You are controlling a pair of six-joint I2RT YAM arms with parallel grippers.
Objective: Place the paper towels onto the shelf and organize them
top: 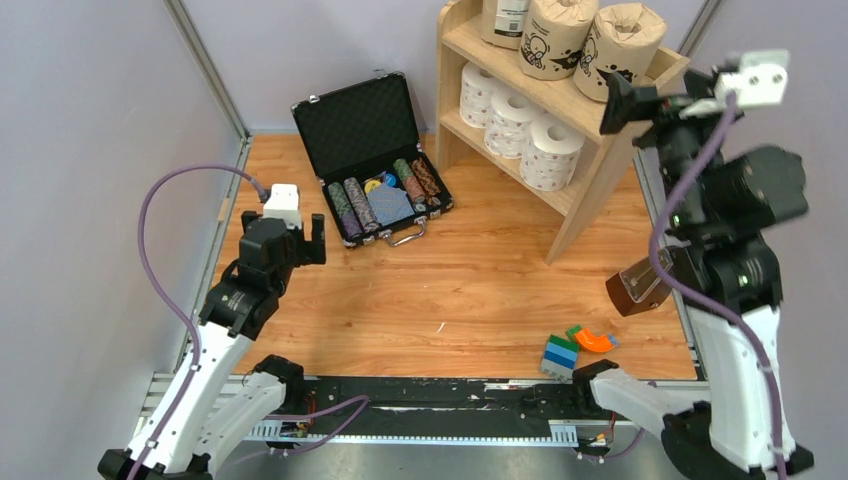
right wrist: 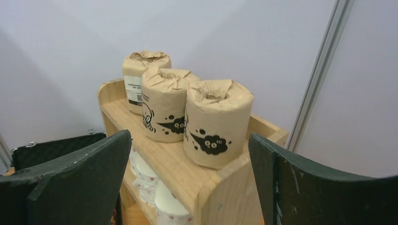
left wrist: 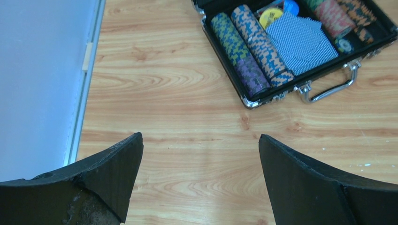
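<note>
The light-wood shelf (top: 600,140) stands at the back right. Three tan-wrapped paper towels (top: 555,35) stand in a row on its top board, also in the right wrist view (right wrist: 217,123). Three white dotted paper towels (top: 512,122) sit on the inner board, partly visible in the right wrist view (right wrist: 162,199). My right gripper (top: 632,100) is open and empty, raised just off the shelf's near right corner (right wrist: 220,187). My left gripper (top: 300,240) is open and empty over bare floor at the left (left wrist: 199,154).
An open black case (top: 375,160) with striped poker-chip rows (left wrist: 248,47) lies at the back middle. Coloured toy blocks (top: 562,352) and an orange piece (top: 594,340) lie near the front right. A brown object (top: 635,285) sits by the right arm. Grey walls enclose the wooden floor.
</note>
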